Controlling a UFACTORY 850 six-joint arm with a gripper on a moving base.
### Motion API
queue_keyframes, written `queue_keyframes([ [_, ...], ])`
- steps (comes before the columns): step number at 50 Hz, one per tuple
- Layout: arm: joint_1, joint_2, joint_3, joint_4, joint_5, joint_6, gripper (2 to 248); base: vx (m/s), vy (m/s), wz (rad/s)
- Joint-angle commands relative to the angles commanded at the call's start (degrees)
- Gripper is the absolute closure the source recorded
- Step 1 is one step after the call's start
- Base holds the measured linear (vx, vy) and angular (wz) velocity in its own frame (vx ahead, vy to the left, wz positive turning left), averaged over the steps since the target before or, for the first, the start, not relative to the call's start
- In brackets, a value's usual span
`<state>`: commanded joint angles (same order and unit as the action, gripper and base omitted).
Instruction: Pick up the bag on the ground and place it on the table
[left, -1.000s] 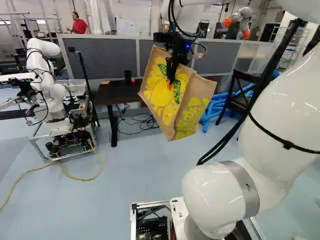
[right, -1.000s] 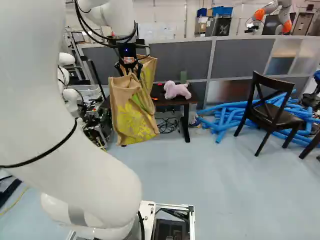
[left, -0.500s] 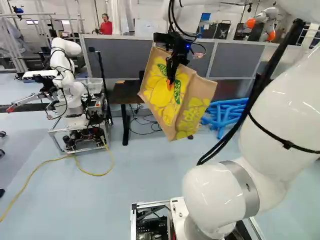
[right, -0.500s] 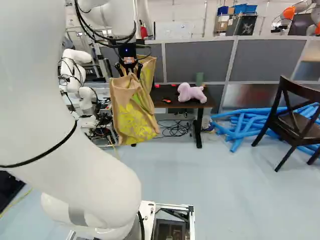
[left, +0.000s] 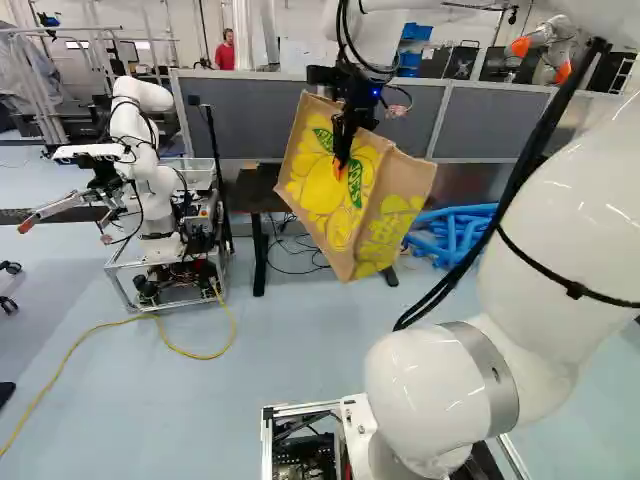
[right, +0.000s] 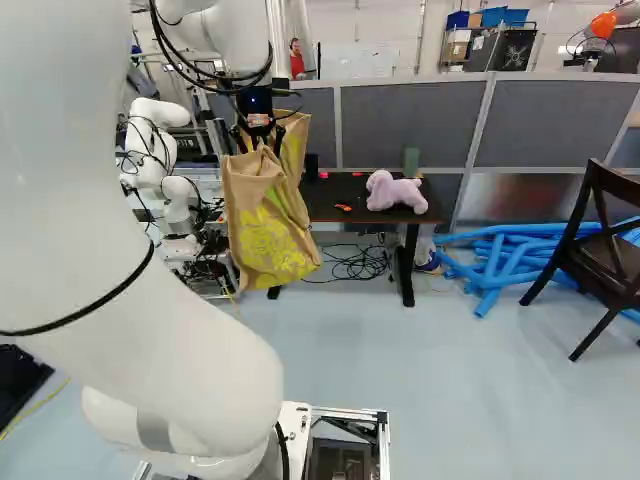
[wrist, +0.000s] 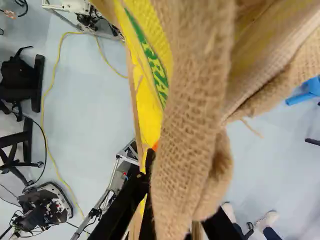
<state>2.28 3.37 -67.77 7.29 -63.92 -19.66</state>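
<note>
Pale blue floor (right: 430, 400) runs to grey partitions (right: 400, 125) in the upper half of the right base view. Before them, just above centre, stands a dark table (right: 330, 212) with a pink plush dog (right: 395, 192) near its right end. At the upper left of that view, a black gripper (right: 260, 148) pinches the cloth of a tan and yellow bag (right: 268, 235), which hangs tilted in the air, not on the table. Its bottom looks low for the tabletop: driving forward at this height could catch the bag on the table's edge and drag it from the grip. Swinging wide might knock the dog off; letting go early, or while it leans, could topple the bag.
</note>
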Motion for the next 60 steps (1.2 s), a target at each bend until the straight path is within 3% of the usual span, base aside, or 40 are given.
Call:
queue_keyframes([
  [60, 0.0, 0.0, 0.0, 0.0, 0.0, 0.0, 228, 0.123, 0.045, -0.008],
])
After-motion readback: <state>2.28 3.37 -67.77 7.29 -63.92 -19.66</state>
